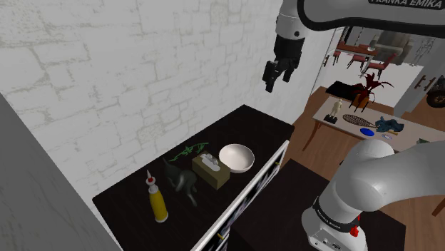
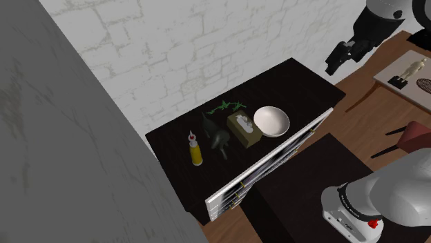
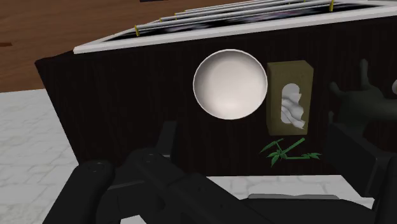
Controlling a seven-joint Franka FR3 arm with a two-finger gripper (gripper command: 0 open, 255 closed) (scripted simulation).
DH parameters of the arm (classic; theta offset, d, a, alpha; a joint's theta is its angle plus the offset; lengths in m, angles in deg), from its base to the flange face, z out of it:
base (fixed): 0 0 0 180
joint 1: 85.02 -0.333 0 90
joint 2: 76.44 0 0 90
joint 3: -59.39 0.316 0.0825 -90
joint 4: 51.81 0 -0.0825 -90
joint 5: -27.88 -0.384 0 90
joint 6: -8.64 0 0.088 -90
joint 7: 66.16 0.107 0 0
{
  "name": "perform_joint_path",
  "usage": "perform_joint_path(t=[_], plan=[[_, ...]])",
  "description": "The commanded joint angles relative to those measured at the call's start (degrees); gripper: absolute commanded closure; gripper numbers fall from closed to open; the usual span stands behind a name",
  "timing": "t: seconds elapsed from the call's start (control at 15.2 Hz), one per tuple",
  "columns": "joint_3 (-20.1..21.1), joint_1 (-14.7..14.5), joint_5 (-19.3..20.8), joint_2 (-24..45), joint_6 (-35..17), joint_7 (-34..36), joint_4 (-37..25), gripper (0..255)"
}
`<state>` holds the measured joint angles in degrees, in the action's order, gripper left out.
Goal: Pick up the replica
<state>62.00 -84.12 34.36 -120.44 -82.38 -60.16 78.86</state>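
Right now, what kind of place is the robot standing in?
Probably a room in a house: a white stone wall, a wooden floor, and a dark table carrying household things such as a bowl and a tissue box.

Bare tabletop (image 1: 251,125) beyond bowl (image 1: 237,157), tissue box (image 1: 211,171), green sprig, dark grey figure, yellow bottle

On the dark table (image 3: 114,102) I saw a white bowl (image 3: 229,83) just beside a tissue box (image 3: 289,95), a small green sprig (image 3: 289,151) and a dark grey figure (image 3: 372,105).

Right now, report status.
Gripper open, high above the dark table. Dark grey figure untouched, between yellow bottle and tissue box. Tissue box crowds one side.
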Motion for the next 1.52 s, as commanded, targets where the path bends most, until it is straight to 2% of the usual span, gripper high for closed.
perform_joint_path(t=[0.0, 0.46, 0.86, 1.19, 1.45], plan=[[0.0, 0.0, 0.0, 0.0, 0.0, 0.0, 0.0, 0], [6.63, -2.51, -4.57, 0.56, -11.05, 8.61, 7.84, 0], [13.08, -4.29, -7.53, 4.6, -21.41, 16.12, 11.58, 0], [19.08, -4.8, -8.45, 10.47, -30.31, 22.84, 12.37, 0], [24.41, -4.08, -7.38, 16.6, -37.19, 28.96, 11.42, 0]])
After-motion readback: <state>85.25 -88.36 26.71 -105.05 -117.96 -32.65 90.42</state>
